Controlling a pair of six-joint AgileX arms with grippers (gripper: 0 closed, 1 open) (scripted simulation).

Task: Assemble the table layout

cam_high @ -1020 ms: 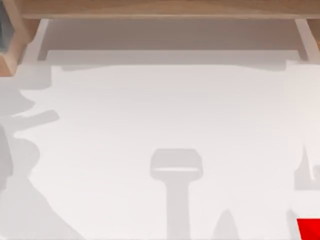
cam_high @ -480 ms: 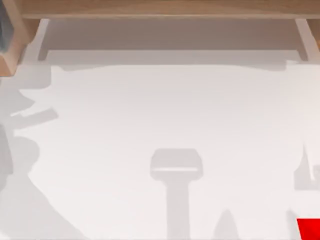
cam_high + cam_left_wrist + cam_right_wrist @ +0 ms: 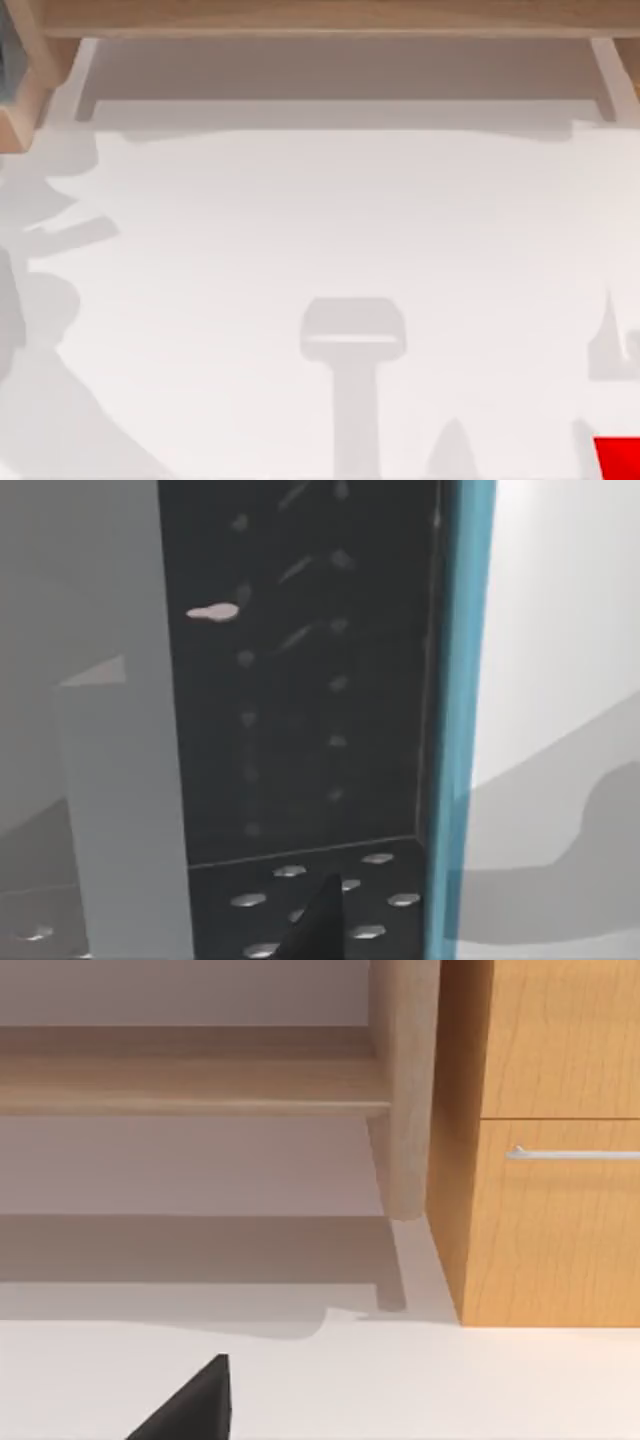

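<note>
A: Surface?
B: White, spans the top view from the shelf frame along the far edge to the near edge. Broad open room mid-field, crossed by grey shadows. A red block sits cut off at the near right corner.
A: Left arm?
B: Its wrist view faces a dark perforated panel with a blue edge strip. Jaws: cannot tell.
A: Right arm?
B: Its wrist view faces the frame's post beside a wooden drawer cabinet, both at the surface's far edge. Jaws: cannot tell.
</note>
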